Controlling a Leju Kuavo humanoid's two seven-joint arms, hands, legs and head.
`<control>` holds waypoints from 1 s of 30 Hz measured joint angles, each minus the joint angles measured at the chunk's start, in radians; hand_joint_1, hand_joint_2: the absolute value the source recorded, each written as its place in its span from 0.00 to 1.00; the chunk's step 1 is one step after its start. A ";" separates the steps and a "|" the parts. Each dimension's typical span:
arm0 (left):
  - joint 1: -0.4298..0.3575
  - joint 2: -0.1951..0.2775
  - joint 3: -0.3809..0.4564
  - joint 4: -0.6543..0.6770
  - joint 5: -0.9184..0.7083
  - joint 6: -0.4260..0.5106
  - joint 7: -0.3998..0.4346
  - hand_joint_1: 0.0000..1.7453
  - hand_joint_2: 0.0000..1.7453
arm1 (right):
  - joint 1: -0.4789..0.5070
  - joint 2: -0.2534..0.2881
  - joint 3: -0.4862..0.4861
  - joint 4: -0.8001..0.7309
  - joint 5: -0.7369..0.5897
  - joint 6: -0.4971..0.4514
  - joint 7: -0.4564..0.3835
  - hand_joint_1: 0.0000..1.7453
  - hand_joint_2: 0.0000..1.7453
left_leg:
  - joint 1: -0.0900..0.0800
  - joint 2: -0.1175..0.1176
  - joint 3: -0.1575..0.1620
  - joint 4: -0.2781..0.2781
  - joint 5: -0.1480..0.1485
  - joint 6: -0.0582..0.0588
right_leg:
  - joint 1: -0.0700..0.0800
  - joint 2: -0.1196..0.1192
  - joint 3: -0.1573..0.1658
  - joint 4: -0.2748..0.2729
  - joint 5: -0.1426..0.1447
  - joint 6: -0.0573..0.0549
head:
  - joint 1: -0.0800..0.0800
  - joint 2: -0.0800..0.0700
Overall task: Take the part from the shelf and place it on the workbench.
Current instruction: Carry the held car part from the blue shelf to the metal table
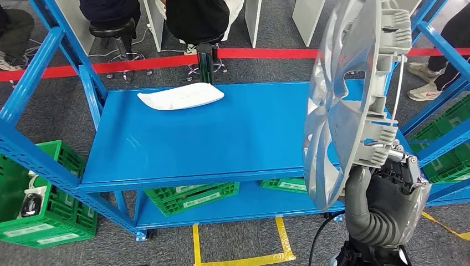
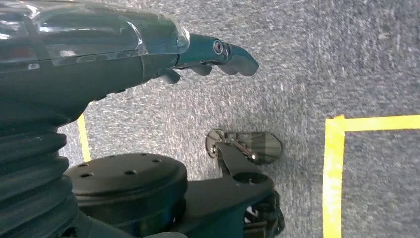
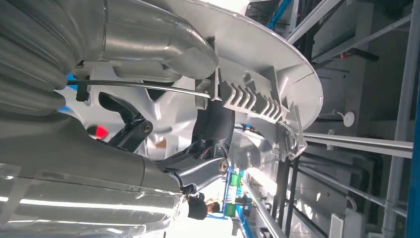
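- Holding the part (image 1: 346, 100), a silver wheel cover, upright at the right of the head frame, our right hand (image 1: 388, 188) grips its lower rim, fingers (image 3: 210, 171) curled onto the ribbed back.
- Our left hand (image 2: 198, 57) hangs over carpet, fingers held open, holding nothing.
- Farther off, the blue shelf (image 1: 210, 144) carries only a white tray (image 1: 180, 97); we judge pickup done, placing on the workbench left.
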 joint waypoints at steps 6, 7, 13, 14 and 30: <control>-0.001 -0.003 0.000 0.000 0.003 -0.004 0.006 0.00 1.00 | -0.008 0.003 0.004 0.001 0.001 0.002 0.000 1.00 1.00 | -0.001 0.005 -0.006 -0.002 0.012 -0.012 | 0.019 0.003 0.077 -0.158 0.038 -0.038 | -0.004 0.000; -0.001 -0.003 0.000 0.000 0.004 -0.005 0.010 0.00 1.00 | -0.011 0.005 0.006 0.003 0.001 0.003 0.000 1.00 1.00 | 0.000 0.007 -0.012 0.000 0.012 -0.021 | 0.019 0.001 0.085 -0.186 0.046 -0.043 | -0.005 0.000; -0.001 0.004 0.000 0.001 0.004 -0.006 0.015 0.00 1.00 | -0.018 0.018 0.008 0.017 0.001 0.005 0.000 1.00 1.00 | 0.021 -0.001 -0.100 0.243 -0.141 -0.064 | 0.008 -0.010 0.057 -0.210 0.088 -0.039 | -0.031 0.000; -0.001 0.004 0.000 0.001 0.003 -0.006 0.014 0.00 1.00 | -0.019 0.019 0.008 0.020 0.001 0.005 0.000 1.00 1.00 | 0.025 0.000 -0.088 0.239 -0.130 -0.069 | 0.006 -0.011 0.049 -0.204 0.090 -0.037 | -0.032 0.000; -0.001 0.004 0.000 0.000 0.001 0.002 0.002 0.00 1.00 | -0.045 0.016 0.020 0.027 -0.007 0.009 0.009 1.00 1.00 | 0.015 0.006 -0.006 0.002 -0.001 -0.007 | -0.003 -0.003 -0.043 0.091 -0.064 0.008 | 0.002 0.000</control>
